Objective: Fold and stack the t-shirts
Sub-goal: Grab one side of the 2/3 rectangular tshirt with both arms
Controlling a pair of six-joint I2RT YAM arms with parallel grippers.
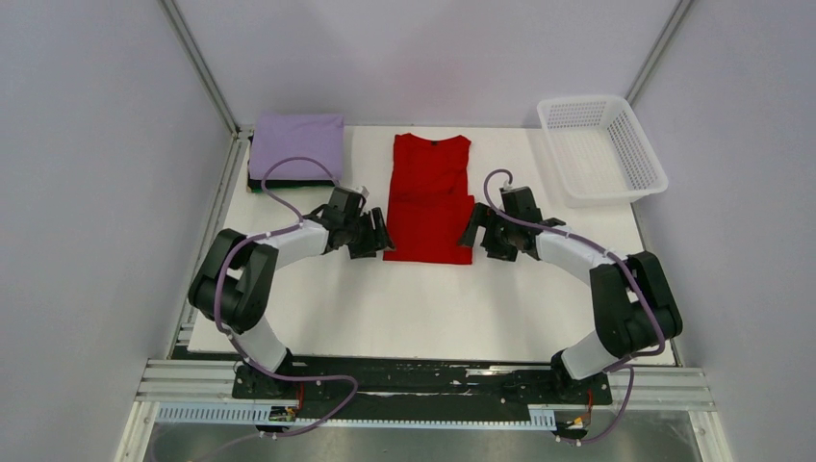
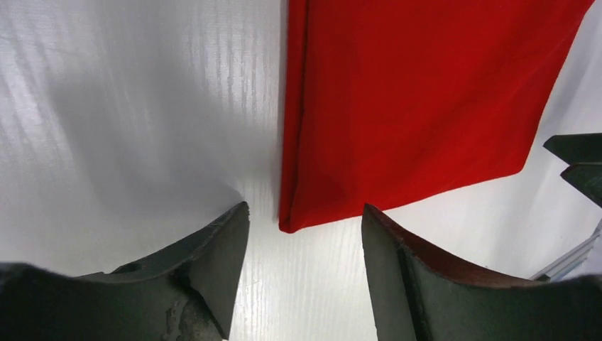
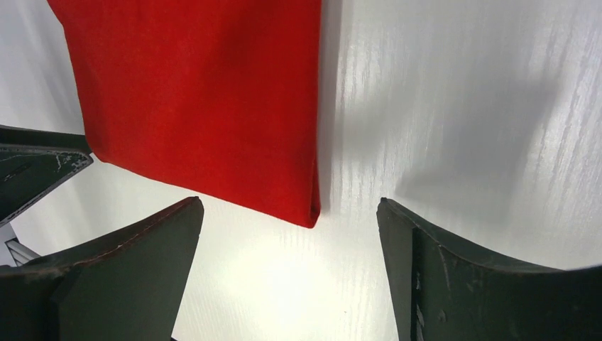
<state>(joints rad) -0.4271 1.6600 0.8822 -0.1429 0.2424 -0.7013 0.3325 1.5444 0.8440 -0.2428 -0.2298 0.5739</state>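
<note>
The red t-shirt point(image 1: 429, 197) lies flat in the middle of the table, sleeves folded in, its lower part folded up over itself. My left gripper point(image 1: 381, 234) is open and empty at its near left corner, which shows between the fingers in the left wrist view point(image 2: 397, 106). My right gripper point(image 1: 474, 232) is open and empty at the near right corner, seen in the right wrist view point(image 3: 206, 106). A folded lavender t-shirt point(image 1: 295, 146) lies on a dark folded t-shirt point(image 1: 289, 183) at the back left.
A white mesh basket point(image 1: 600, 149) stands at the back right, partly off the white table point(image 1: 423, 308). Grey walls enclose the sides and back. The right gripper's fingers show at the right edge of the left wrist view point(image 2: 578, 160).
</note>
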